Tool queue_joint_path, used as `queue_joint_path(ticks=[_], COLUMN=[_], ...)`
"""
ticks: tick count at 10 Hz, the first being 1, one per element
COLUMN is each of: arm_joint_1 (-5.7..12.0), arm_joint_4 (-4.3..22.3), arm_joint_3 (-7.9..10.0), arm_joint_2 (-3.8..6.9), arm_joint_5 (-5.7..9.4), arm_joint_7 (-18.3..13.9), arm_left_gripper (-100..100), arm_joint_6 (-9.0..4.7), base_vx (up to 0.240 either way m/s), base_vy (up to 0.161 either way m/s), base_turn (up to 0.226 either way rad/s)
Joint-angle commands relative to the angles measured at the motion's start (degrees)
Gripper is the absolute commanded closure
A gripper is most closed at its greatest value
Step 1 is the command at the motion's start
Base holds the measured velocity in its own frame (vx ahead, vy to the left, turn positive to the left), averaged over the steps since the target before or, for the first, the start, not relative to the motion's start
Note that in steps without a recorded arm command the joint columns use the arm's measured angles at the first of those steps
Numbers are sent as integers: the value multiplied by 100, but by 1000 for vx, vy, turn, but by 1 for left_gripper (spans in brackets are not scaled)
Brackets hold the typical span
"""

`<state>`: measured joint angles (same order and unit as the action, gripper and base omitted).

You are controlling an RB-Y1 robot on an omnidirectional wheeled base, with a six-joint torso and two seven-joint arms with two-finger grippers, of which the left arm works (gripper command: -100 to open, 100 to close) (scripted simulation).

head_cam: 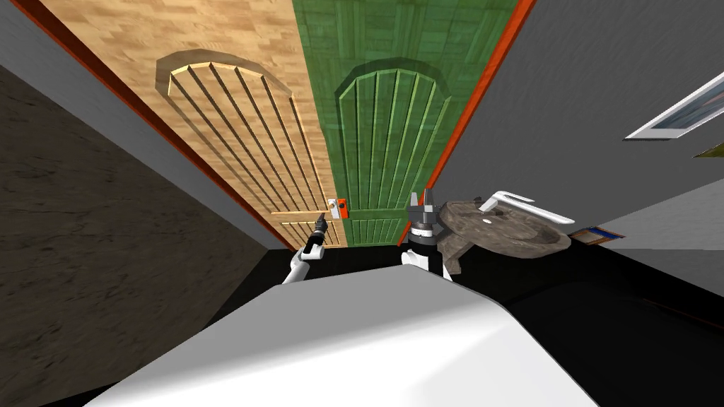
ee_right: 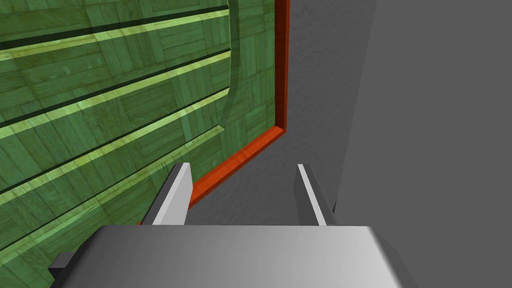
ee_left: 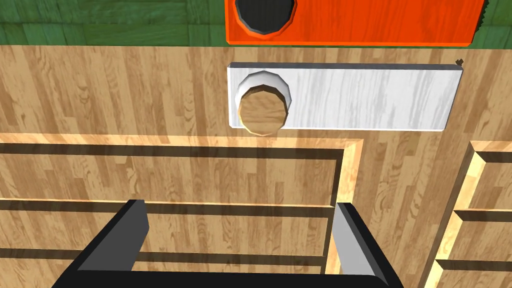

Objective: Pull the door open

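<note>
A double door stands ahead: a light wooden leaf (head_cam: 233, 106) on the left and a green leaf (head_cam: 385, 120) on the right, in an orange-red frame (head_cam: 481, 92). The wooden leaf carries a white plate (ee_left: 360, 97) with a round wooden knob (ee_left: 263, 111). The green leaf has an orange plate (ee_left: 375, 22) with a dark knob (ee_left: 265, 15). My left gripper (ee_left: 237, 235) is open, a short way from the wooden leaf, its fingers offset from the wooden knob and empty; the head view shows the left gripper (head_cam: 319, 222) just beside the plates. My right gripper (head_cam: 422, 201) is open and empty by the green leaf's frame edge (ee_right: 235, 160).
A round stone-grey basin (head_cam: 505, 229) with a white tap (head_cam: 523, 205) stands close on the right, just beside my right arm. Grey walls (head_cam: 601, 85) flank the door on both sides. A brown wall (head_cam: 85, 233) runs along the left.
</note>
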<state>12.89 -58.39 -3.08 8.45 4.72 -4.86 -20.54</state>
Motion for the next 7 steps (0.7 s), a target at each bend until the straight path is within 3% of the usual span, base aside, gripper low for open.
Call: queue_joint_path(ticks=[1, 2, 3, 5, 6, 7], arm_joint_1=[122, 84, -2, -91, -91, -167], arm_joint_4=[192, 138, 229, 308, 308, 383], arm_joint_3=[-9, -3, 132, 276, 276, 413], arm_joint_2=[-14, -12, 148, 324, 324, 492], arm_joint_5=[-6, -4, 20, 45, 45, 68], arm_joint_7=[-14, -7, -58, -119, -119, -183], arm_left_gripper=[-100, -100, -100, -100, -100, -100], arm_joint_6=[12, -4, -13, -24, -24, -36], base_vx=[89, 42, -37, -72, -50, -34], base_vy=[2, -2, 31, 41, 16, 1], base_turn=[-25, -6, 88, 43, 7, 12])
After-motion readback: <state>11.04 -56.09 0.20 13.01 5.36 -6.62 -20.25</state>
